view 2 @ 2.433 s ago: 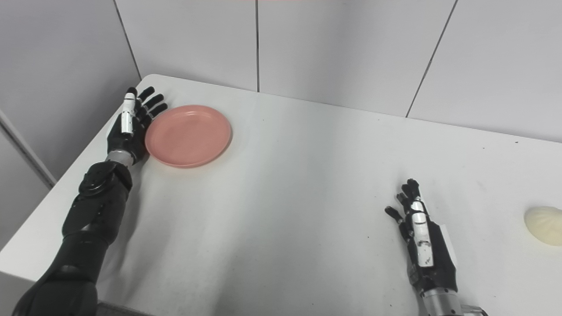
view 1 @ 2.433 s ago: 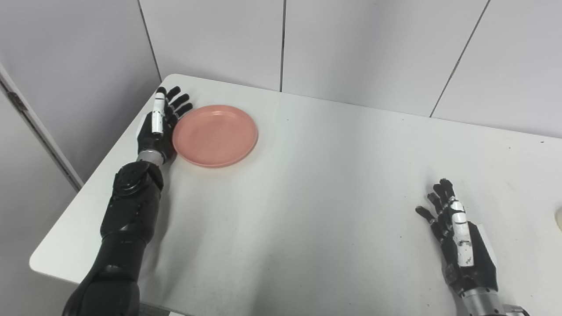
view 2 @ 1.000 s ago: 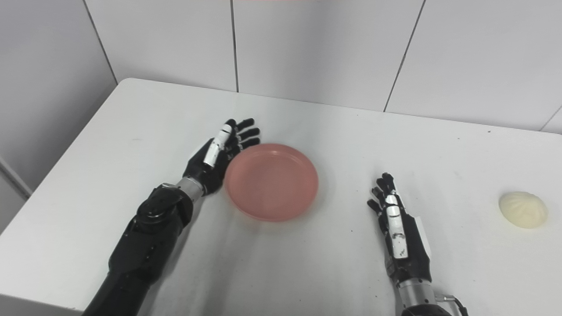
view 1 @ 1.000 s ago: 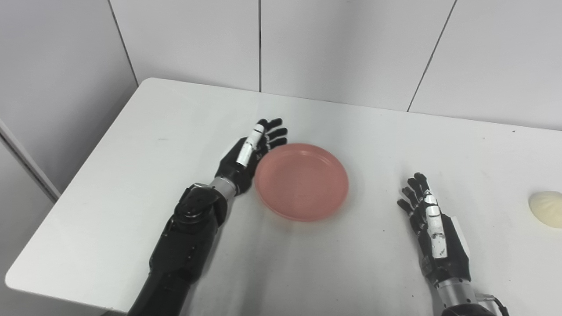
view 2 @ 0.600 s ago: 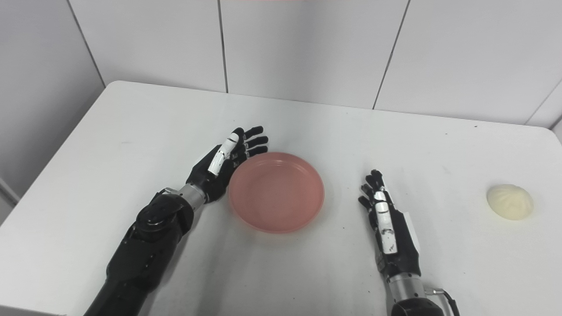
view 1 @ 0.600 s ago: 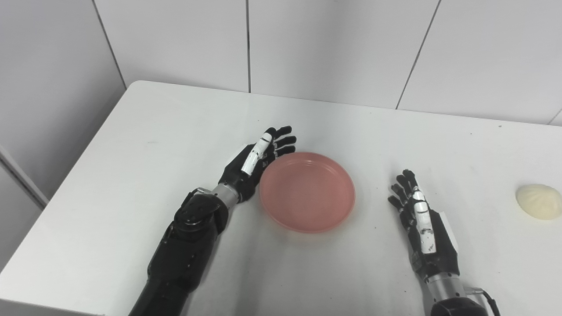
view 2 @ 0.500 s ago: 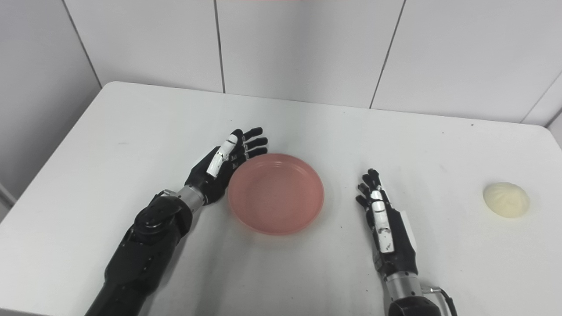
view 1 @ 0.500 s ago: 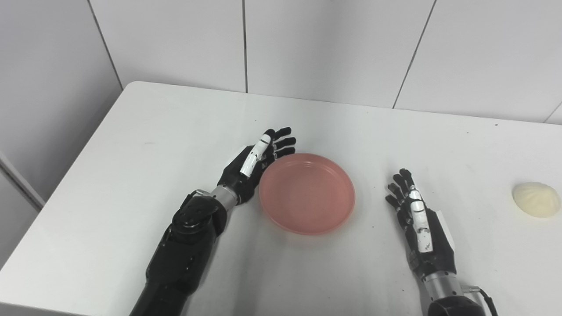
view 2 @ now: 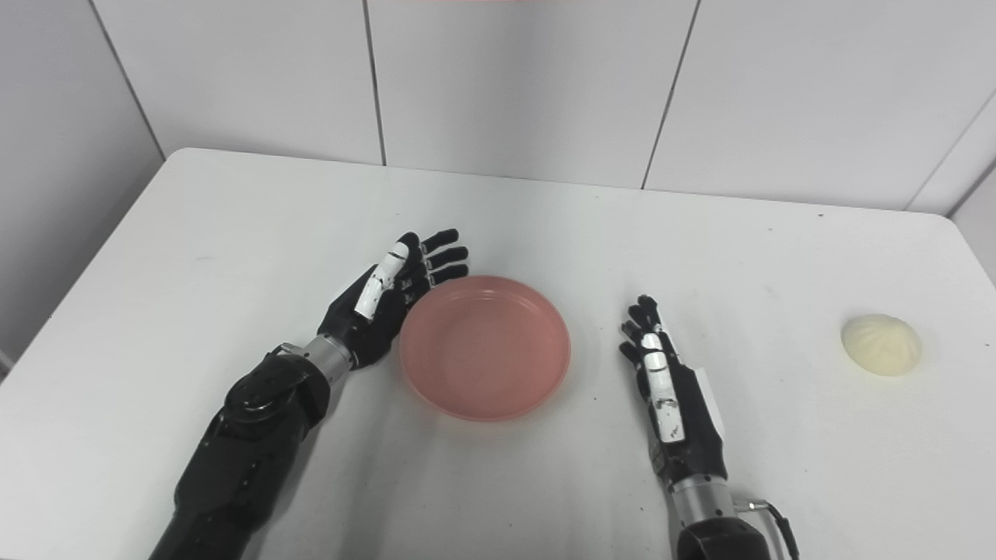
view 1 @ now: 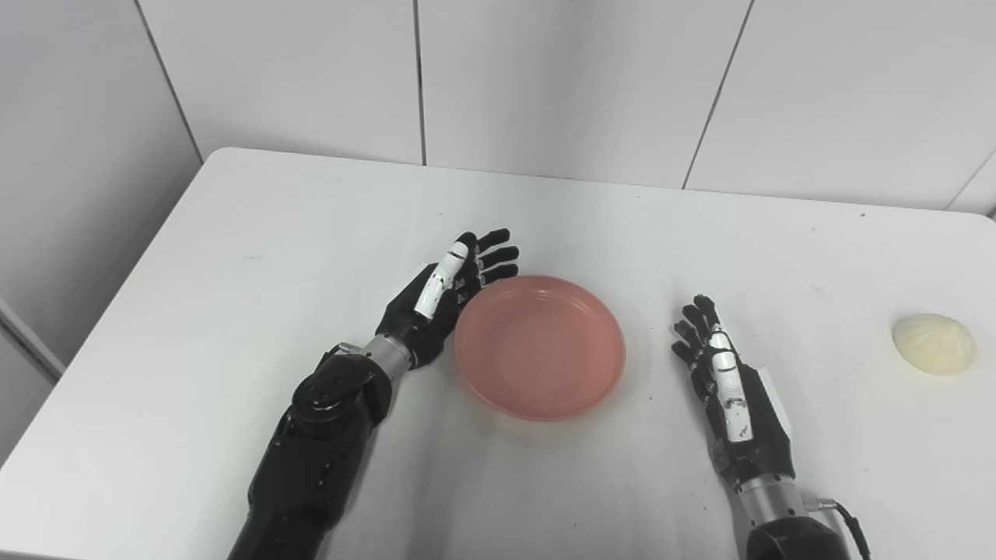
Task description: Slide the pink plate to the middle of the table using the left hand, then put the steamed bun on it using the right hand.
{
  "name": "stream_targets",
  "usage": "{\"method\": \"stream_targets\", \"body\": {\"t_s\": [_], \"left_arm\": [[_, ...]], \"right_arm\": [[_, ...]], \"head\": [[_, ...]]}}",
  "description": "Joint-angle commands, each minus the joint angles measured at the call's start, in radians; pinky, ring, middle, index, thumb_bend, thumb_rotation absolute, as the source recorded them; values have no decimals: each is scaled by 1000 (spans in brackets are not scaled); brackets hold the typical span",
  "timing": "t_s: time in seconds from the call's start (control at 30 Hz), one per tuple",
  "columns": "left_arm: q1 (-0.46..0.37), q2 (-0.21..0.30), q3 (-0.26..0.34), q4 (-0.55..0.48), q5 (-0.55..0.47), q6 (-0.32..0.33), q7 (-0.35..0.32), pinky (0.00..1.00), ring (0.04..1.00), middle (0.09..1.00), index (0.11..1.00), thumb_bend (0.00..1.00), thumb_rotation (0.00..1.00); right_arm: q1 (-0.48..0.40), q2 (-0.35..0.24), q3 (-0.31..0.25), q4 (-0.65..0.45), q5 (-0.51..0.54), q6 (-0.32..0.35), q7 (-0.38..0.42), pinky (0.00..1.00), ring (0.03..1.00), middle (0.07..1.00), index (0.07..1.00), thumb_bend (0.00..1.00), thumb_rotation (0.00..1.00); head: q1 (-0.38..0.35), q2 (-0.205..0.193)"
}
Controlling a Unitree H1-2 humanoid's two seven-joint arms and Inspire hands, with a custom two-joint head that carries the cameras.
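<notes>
White tabletop (view 1: 233, 257), grey panel walls behind. Left hand (view 1: 443, 299): fingers spread, empty, just beside round pink plastic plate (view 1: 541, 346) at table centre. Right hand (view 1: 727, 381): splayed, empty. Pale steamed bun (view 1: 934, 344) far right. No legible writing.

The pink plate (view 1: 540, 347) looks like smooth, matt plastic. Under it, the table (view 1: 233, 257) is white, smooth and faintly scuffed. Both hands (view 1: 443, 299) (view 1: 735, 400) beside the plate are semi-glossy black plastic with white inserts and bare metal wrists. Right of the plate, the steamed bun (view 1: 933, 344) is pale, matt, pleated.
</notes>
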Motion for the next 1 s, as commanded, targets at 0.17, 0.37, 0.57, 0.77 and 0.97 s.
{"method": "stream_targets", "body": {"t_s": [0.17, 0.37, 0.57, 0.77, 0.97], "left_arm": [[32, 10, 16, 84, 20, 27, 16, 867, 871, 872, 858, 441, 1000], [22, 9, 21, 113, 19, 16, 10, 872, 873, 875, 860, 452, 1000], [18, 5, 32, 119, 11, 20, 11, 866, 869, 871, 854, 454, 1000], [18, 5, 36, 123, 13, 24, 7, 866, 872, 872, 854, 453, 1000], [17, 5, 39, 117, 10, 40, 8, 868, 873, 875, 857, 453, 1000]], "right_arm": [[-2, 10, 7, 8, -1, -21, -4, 947, 948, 959, 966, 355, 1000], [-8, 4, 1, 12, -9, -37, -13, 939, 937, 949, 960, 371, 1000], [-23, -18, 3, -7, -71, -71, -28, 899, 902, 930, 947, 467, 1000], [-50, -54, 1, -63, -227, -120, -78, 831, 865, 910, 933, 575, 985], [-83, -83, -11, -106, -329, -129, -118, 725, 809, 882, 916, 674, 935]], "head": [[-11, -5], [-38, -15], [-56, -21], [-72, -25], [-95, -29]]}}
